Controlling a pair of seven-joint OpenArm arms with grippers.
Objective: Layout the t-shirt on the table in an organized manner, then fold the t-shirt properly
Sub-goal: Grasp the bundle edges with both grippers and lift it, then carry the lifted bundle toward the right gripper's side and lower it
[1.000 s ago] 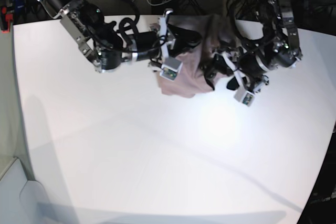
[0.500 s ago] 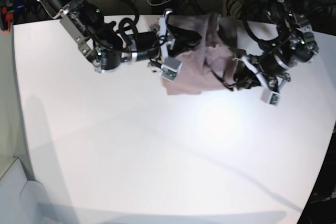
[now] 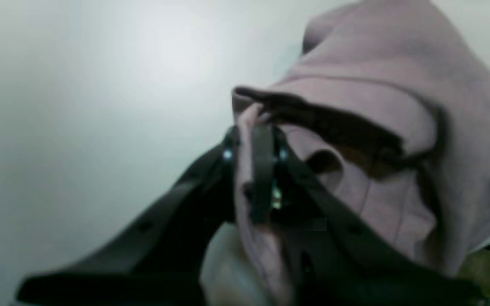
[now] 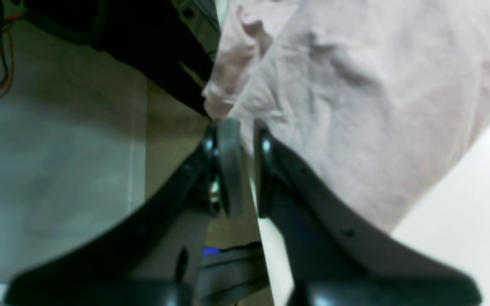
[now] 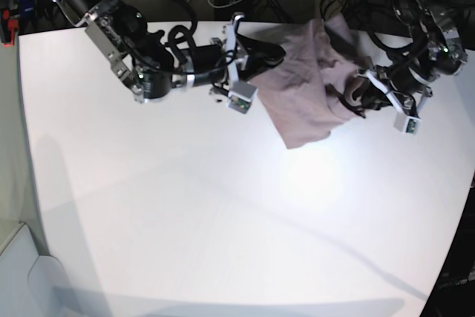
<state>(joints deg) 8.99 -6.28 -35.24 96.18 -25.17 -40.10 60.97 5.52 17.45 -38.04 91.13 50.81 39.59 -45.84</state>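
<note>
Left gripper clamps a fold of shirt [image 5: 304, 87], right gripper is shut but empty; shirt is bunched, not spread flat on table [image 5: 223, 220].

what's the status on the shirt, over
Left gripper shut on t-shirt. Right gripper shut but empty. Shirt bunched between them, far side of table. Nothing blocking.

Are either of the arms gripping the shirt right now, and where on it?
Only the left. The left gripper is shut on a bunched fold of the shirt at its right side in the base view; the right gripper is shut but empty.
</note>
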